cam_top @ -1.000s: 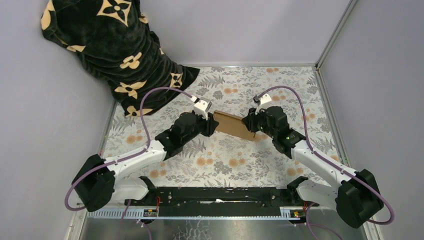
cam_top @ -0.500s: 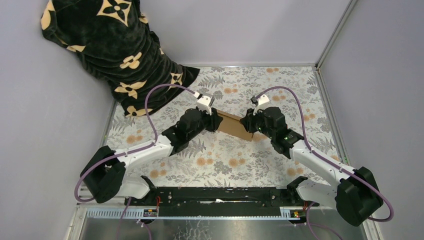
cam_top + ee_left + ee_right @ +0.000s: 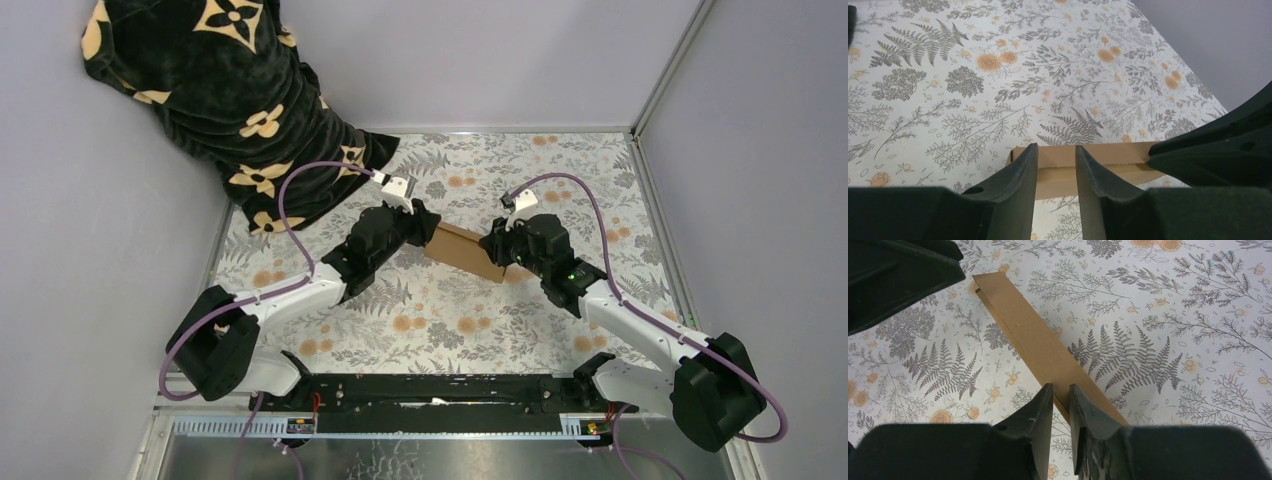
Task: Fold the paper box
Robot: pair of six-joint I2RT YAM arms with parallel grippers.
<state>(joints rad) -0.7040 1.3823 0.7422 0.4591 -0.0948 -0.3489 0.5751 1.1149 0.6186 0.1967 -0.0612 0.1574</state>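
The flat brown corrugated-cardboard paper box (image 3: pixel 463 250) spans the gap between both grippers. The right gripper (image 3: pixel 1060 389) pinches one edge. The left gripper (image 3: pixel 1056 150) gapes, with the box's other end just beyond its fingertips. If it closes askew, that thin pinch could slip.

One flat brown corrugated cardboard paper box (image 3: pixel 462 250), two black two-finger grippers, left gripper (image 3: pixel 1056 150) and right gripper (image 3: pixel 1060 387), two white-and-black jointed robot arms (image 3: pixel 290 300), two purple cables (image 3: pixel 283 215), one black draped blanket with tan flower motifs (image 3: pixel 230 90), one floral-printed table (image 3: pixel 560 170).
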